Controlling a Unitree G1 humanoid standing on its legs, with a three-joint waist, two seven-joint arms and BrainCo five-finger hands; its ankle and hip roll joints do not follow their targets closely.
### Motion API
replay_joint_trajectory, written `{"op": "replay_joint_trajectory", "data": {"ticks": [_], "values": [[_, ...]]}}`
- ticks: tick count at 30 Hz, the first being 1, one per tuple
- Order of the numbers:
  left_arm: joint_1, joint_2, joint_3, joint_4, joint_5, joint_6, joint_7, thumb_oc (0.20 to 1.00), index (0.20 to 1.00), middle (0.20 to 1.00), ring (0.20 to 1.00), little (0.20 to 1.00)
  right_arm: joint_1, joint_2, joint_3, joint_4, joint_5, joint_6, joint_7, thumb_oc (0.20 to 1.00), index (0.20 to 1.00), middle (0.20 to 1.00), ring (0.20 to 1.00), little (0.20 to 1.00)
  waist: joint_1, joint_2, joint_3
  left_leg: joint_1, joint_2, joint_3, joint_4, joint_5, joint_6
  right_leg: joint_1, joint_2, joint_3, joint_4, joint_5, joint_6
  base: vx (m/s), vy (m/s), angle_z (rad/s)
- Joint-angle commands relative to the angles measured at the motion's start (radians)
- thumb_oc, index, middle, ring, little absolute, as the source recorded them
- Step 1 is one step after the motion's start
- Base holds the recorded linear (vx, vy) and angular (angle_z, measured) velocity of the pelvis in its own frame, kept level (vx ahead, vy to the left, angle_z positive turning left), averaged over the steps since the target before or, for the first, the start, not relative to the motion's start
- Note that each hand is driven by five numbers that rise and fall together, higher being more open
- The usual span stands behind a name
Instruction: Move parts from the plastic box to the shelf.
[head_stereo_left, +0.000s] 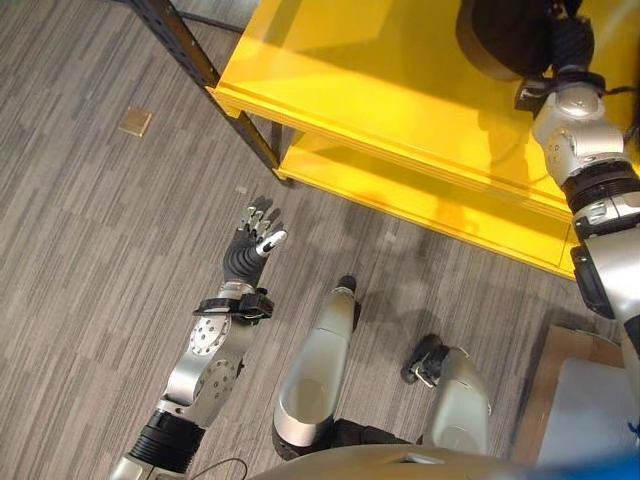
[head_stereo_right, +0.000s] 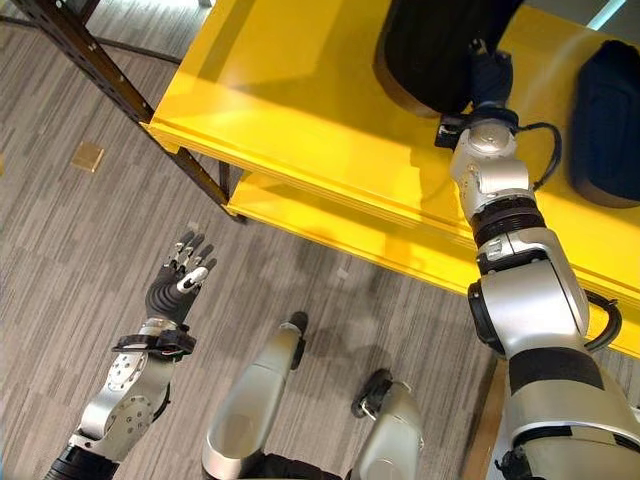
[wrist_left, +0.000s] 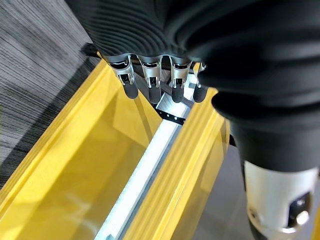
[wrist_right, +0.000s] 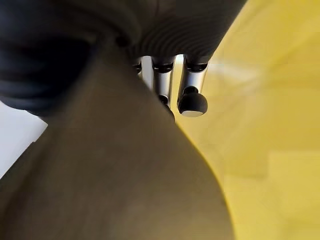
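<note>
Right hand (head_stereo_right: 487, 72) grip unreadable behind dark part (head_stereo_right: 440, 45) on yellow shelf (head_stereo_right: 290, 95); part could be tipped off if nudged; left hand (head_stereo_left: 252, 240) held spread, empty.

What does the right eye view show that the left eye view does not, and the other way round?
Right eye view alone: a second dark part lying on the yellow shelf, to the right of the right arm. Left eye view alone: a pale grey surface at the lower right corner; what it is, I cannot tell. Both: the right hand against a dark rounded part on the shelf's top level, the left hand open above the floor, and a small tan square on the floor.
</note>
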Motion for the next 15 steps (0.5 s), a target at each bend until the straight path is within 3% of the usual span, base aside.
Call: {"op": "replay_joint_trajectory", "data": {"ticks": [1, 10, 15], "values": [[0.013, 0.039, 0.017, -0.115, -0.002, -0.071, 0.007, 1.0, 1.0, 1.0, 1.0, 1.0, -0.12, -0.04, 0.025, -0.046, -0.009, -0.055, -0.023, 0.2, 0.2, 0.2, 0.2, 0.2, -0.012, 0.013, -0.061, 0.051, 0.06, -0.095, -0.004, -0.129, -0.024, 0.053, 0.011, 0.073, -0.054, -0.009, 0.015, 0.0, 0.0, 0.0], [-0.017, 0.036, -0.002, -0.11, 0.002, -0.085, 0.017, 1.0, 1.0, 1.0, 1.0, 1.0, -0.113, -0.007, 0.022, 0.121, -0.039, -0.016, -0.016, 0.2, 0.2, 0.2, 0.2, 0.2, -0.012, 0.032, -0.049, 0.042, 0.055, -0.092, 0.008, -0.133, -0.021, 0.046, 0.008, 0.076, -0.046, -0.011, 0.017, 0.0, 0.003, 0.0], [-0.025, 0.036, -0.003, -0.108, 0.001, -0.095, 0.02, 1.0, 1.0, 1.0, 1.0, 1.0, -0.122, -0.017, 0.088, 0.139, -0.148, 0.009, -0.002, 0.2, 0.2, 0.2, 0.2, 0.2, -0.016, 0.037, -0.045, 0.04, 0.055, -0.087, 0.004, -0.129, -0.022, 0.041, 0.007, 0.078, -0.05, -0.007, 0.019, 0.0, 0.0, 0.0]]}}
